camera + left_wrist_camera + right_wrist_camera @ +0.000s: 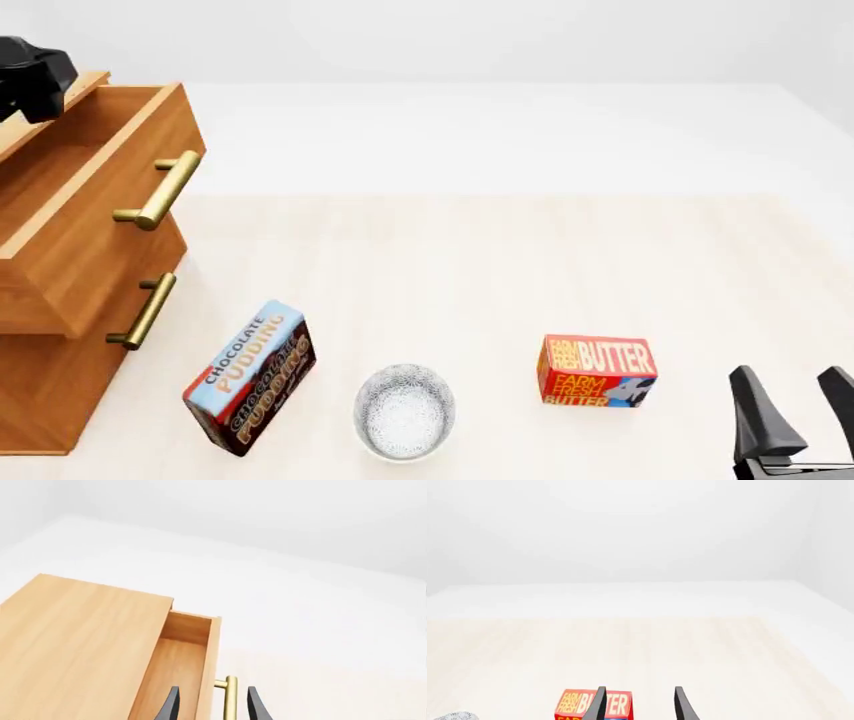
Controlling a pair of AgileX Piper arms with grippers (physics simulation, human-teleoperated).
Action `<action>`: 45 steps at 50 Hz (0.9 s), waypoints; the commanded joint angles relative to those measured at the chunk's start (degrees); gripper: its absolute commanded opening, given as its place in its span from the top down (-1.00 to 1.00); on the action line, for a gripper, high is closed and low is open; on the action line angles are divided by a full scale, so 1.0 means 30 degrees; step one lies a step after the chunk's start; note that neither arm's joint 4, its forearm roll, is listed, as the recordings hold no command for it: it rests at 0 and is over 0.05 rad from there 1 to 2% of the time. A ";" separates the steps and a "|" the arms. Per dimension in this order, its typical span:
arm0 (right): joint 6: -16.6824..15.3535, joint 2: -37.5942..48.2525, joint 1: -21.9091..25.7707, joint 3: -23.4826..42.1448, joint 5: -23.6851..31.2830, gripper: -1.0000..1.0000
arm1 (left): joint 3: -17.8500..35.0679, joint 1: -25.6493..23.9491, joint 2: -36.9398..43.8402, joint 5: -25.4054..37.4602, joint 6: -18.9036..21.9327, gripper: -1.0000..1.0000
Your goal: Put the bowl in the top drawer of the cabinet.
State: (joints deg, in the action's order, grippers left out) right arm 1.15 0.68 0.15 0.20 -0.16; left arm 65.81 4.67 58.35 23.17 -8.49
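The speckled white bowl stands upright near the table's front edge, between two boxes; a sliver of the bowl shows in the right wrist view. At the left stands the wooden cabinet, its top drawer pulled out. In the left wrist view the top drawer shows a bare wooden inside. My left gripper is open, its fingers above the cabinet, away from the brass handle. At the front right, my right gripper hovers open and holds nothing, well to the right of the bowl.
A chocolate pudding box lies left of the bowl, close to the cabinet. A red butter box stands between the bowl and my right gripper. The lower drawer is closed. Part of the left arm hangs above the cabinet top.
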 commanded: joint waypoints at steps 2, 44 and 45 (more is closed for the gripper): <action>0.0002 -0.0001 -0.0002 0.0000 0.0000 -1.00 | -0.1270 -0.0056 0.0989 -0.1244 -0.0689 -1.00; -0.0001 -0.0002 -0.0002 0.0000 0.0000 -1.00 | -0.2377 -0.0689 0.2843 -0.2055 -0.0455 -1.00; 0.0001 0.0001 0.0002 0.0000 0.0000 -1.00 | -0.2382 -0.0661 0.2885 -0.2085 -0.0458 -1.00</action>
State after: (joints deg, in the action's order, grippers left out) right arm 1.15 0.69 0.15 0.20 -0.16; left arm 59.18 3.19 65.82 17.41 -9.78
